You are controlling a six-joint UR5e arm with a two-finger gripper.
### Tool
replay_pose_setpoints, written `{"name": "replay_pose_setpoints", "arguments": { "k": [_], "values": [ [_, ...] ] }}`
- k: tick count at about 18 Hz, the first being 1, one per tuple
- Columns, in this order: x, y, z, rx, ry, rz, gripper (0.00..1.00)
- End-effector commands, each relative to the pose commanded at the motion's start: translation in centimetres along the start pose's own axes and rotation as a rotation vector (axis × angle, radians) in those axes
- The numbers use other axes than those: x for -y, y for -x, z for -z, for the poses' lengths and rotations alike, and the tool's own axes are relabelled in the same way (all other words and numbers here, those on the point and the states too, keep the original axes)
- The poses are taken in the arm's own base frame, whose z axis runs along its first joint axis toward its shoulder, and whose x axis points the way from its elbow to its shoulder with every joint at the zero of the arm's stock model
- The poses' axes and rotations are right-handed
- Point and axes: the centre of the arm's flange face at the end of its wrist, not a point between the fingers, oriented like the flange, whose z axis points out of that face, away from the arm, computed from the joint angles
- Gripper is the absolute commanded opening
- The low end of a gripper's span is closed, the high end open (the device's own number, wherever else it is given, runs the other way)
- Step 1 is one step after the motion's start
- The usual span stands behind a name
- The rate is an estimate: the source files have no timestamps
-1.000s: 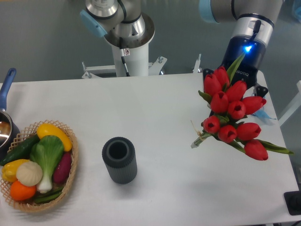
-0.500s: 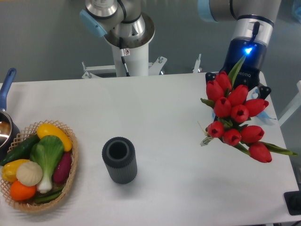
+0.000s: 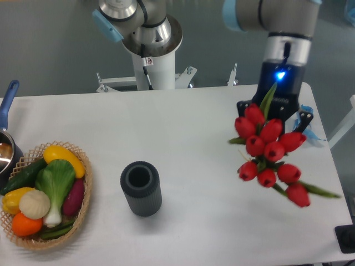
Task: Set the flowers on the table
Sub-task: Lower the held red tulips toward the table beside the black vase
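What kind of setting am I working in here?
Probably a robotics lab bench: a plain white table with staged props, namely red tulips in the gripper, a ribbed grey vase and a wicker basket of vegetables.

Arm descending from above, wrist tilted with its blue light glowing; the gripper (image 3: 275,113) is pointing obliquely downward, its fingertips hidden, so closure cannot be judged.
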Motion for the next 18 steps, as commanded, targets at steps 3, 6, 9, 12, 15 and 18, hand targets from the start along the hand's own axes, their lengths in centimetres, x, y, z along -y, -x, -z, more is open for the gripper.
{"name": "replay_pose_setpoints", "arguments": {
  "k": [3,6,9,12,15,18],
  "values": [
    [0.0,-1.3,-1.8,0.012,0.086,-0.074,0.47],
    [0.0,-2.4,-4.0,0.01,0.154,-0.108,0.46],
    [-0.7,-2.8,-5.9,0.018,0.224,-0.119,0.46],
    [-1.5,-2.6,-7.4,0.014,0.26,-0.12,0.46],
    [-2.3,-3.2,-8.7,0.011,0.324,-0.168,0.46],
    [-2.6,-4.4,-11.1,0.005,0.406,-0.237,0.46]
  ]
}}
